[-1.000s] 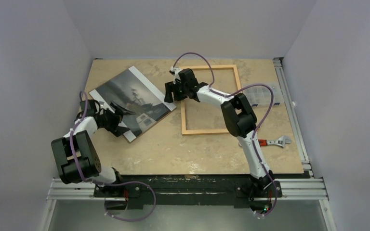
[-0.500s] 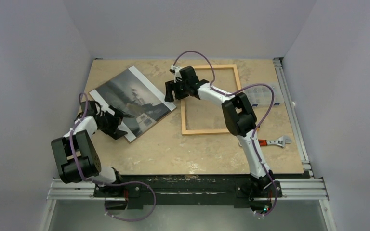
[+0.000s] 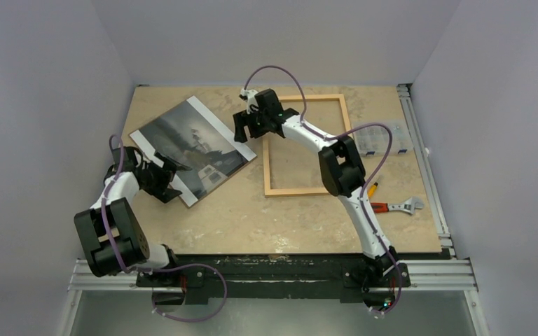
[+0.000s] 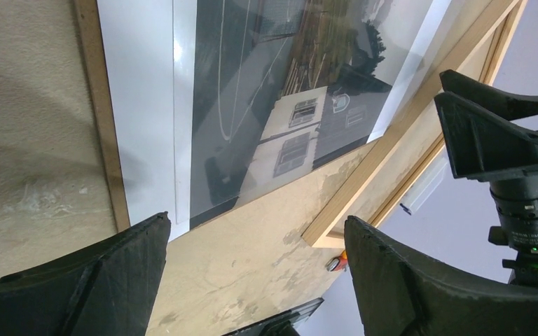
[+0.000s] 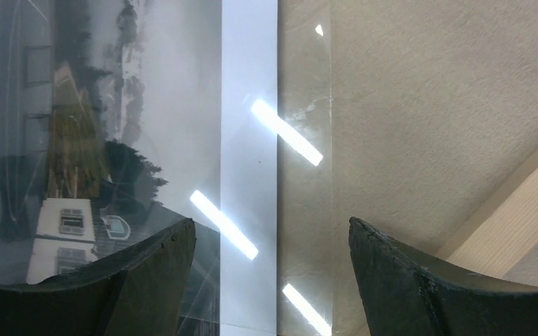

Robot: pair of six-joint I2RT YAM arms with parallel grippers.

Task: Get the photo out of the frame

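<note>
- Photo (image 3: pixel 189 143): black-and-white print of a building and trees, with a white band along each long side. It lies flat on the left half of the bench (image 3: pixel 252 217), turned at a slant, fully outside the frame and just to its left.
- Backing board (image 4: pixel 101 119): brown. In the left wrist view a thin strip of it shows beyond the photo's near white band.
- Clear pane (image 5: pixel 305 140): seen in the right wrist view lying over the photo. It overhangs the white band onto the bench and reflects bright ceiling lights.
- Frame (image 3: pixel 301 190): light wood rails, lying flat at the middle of the bench with bare bench inside it. Its left rail is near the photo's right corner but not touching it.
- Left claw (image 3: pixel 170 178): at the photo's left long side. Its fingers (image 4: pixel 112 280) are spread wide with nothing between them. They do not touch the sheet.
- Right claw (image 3: pixel 242 129): above the photo's far right edge, between photo and frame. Its fingers (image 5: pixel 147 273) are wide apart and hold nothing.
- Wrench (image 3: pixel 401 206): red handle, on the right side of the bench, well apart from the frame.
- Plastic box (image 3: pixel 382 138): clear, just right of the frame.
</note>
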